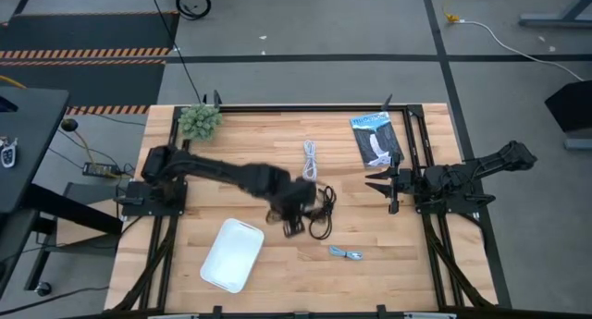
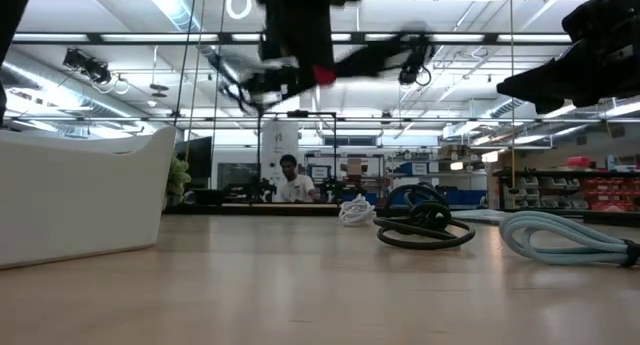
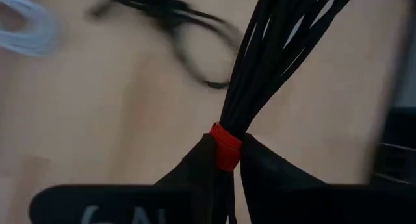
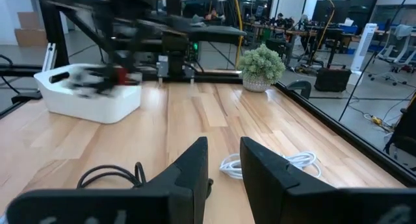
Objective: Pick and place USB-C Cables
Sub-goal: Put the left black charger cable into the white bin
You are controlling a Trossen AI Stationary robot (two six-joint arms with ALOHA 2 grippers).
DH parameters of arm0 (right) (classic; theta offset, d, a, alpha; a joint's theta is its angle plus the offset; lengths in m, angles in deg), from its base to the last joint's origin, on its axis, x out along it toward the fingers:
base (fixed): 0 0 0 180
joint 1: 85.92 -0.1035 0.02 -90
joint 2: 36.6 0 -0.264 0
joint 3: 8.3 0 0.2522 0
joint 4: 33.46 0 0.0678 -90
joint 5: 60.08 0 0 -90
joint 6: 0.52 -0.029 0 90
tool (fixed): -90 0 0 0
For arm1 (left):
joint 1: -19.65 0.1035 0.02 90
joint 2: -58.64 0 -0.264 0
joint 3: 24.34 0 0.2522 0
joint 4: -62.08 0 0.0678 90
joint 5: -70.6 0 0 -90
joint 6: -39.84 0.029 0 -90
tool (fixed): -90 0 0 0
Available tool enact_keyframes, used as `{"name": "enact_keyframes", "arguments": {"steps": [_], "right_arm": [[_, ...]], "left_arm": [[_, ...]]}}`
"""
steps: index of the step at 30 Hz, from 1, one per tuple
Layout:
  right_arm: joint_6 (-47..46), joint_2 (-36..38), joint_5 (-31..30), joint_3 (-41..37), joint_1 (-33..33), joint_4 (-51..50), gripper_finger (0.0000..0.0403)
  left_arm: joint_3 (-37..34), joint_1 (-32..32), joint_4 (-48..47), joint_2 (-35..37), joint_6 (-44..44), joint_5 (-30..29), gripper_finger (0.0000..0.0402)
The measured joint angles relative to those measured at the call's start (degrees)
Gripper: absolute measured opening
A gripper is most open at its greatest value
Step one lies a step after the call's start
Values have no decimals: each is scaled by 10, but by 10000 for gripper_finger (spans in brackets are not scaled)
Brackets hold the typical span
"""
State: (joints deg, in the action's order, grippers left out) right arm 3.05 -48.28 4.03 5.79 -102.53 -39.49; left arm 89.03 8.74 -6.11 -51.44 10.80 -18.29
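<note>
While the left gripper [image 3: 224, 162] is clamped on the black cable with a red tie [image 3: 225, 146], lifted clear near table centre, you see the tray [image 1: 231, 254] at its seven o'clock holding nothing. The plain black cable [image 1: 323, 214], white cable [image 1: 311, 159] and silvery-grey cable [image 1: 346, 253] lie untouched. The right gripper [image 4: 223, 159] waits at three o'clock, fingers slightly apart.

We note two dark, near-black jointed arms on black bases. The left gripper [image 3: 224, 169] has matte black wedge-shaped fingers above a housing with pale lettering; the right gripper [image 4: 224, 169] has matching tapered fingers.
</note>
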Motion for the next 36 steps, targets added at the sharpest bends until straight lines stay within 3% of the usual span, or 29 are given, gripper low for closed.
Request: {"name": "enact_keyframes", "arguments": {"steps": [4,11,23,29,36], "right_arm": [[0,0,0,0,0,2,96],[0,0,0,0,0,3,96],[0,0,0,0,0,3,96],[0,0,0,0,0,3,96],[0,0,0,0,0,3,96]], "left_arm": [[30,-38,-39,0,-87,-22,62],[32,-115,-188,0,-291,-64,62],[32,-247,-269,-6,-637,-171,65],[30,-283,-355,-5,-742,-154,66],[-23,-285,-326,-5,-758,-80,66]]}}
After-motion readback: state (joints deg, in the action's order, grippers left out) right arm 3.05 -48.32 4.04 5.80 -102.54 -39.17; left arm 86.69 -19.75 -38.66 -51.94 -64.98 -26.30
